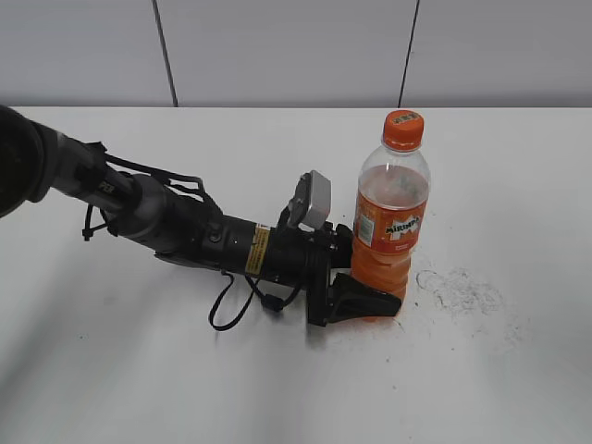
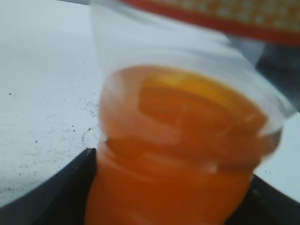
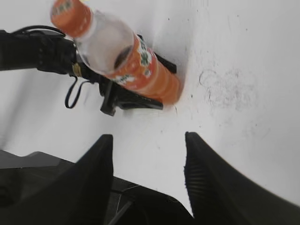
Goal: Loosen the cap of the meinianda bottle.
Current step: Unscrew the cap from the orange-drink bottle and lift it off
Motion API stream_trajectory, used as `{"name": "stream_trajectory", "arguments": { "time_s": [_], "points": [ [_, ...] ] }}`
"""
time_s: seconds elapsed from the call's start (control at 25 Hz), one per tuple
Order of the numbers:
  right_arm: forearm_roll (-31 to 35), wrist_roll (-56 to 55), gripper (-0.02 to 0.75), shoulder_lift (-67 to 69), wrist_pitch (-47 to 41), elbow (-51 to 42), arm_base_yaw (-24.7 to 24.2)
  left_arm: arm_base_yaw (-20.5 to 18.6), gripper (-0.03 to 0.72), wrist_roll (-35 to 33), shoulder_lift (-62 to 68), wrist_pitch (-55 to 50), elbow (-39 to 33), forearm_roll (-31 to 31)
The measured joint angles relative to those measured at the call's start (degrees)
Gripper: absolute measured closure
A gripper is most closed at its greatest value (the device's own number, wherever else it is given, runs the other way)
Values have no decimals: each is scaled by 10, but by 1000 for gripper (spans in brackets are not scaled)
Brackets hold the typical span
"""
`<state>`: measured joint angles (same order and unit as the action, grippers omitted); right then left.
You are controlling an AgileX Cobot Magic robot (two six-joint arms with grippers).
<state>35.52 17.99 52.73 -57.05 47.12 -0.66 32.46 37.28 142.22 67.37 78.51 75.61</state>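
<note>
The meinianda bottle stands upright on the white table, clear plastic with orange drink and an orange Mirinda label. Its orange cap is on top. My left gripper is shut on the bottle's ribbed lower body. In the left wrist view the bottle fills the frame between the black jaws. My right gripper is open and empty, high above the table. Its view looks down on the bottle and cap. The right gripper is out of the exterior view.
The left arm lies low across the table from the left, with a loose black cable loop under it. A scuffed grey patch marks the table right of the bottle. A grey panelled wall stands behind.
</note>
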Motion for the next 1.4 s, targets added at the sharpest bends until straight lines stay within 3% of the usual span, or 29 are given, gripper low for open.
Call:
{"name": "stream_trajectory", "arguments": {
  "time_s": [0.24, 0.6, 0.8, 1.4],
  "points": [
    [1, -20, 371, 144, -81, 186, 27, 0, 124, 1, 0, 0, 0, -1],
    [-160, -164, 371, 324, -124, 375, 195, 0, 124, 1, 0, 0, 0, -14],
    [-167, -180, 371, 377, -124, 403, 229, 0, 124, 1, 0, 0, 0, -15],
    [-141, -170, 369, 419, -125, 405, 230, 0, 125, 12, 0, -4, 0, 3]
  ]
}}
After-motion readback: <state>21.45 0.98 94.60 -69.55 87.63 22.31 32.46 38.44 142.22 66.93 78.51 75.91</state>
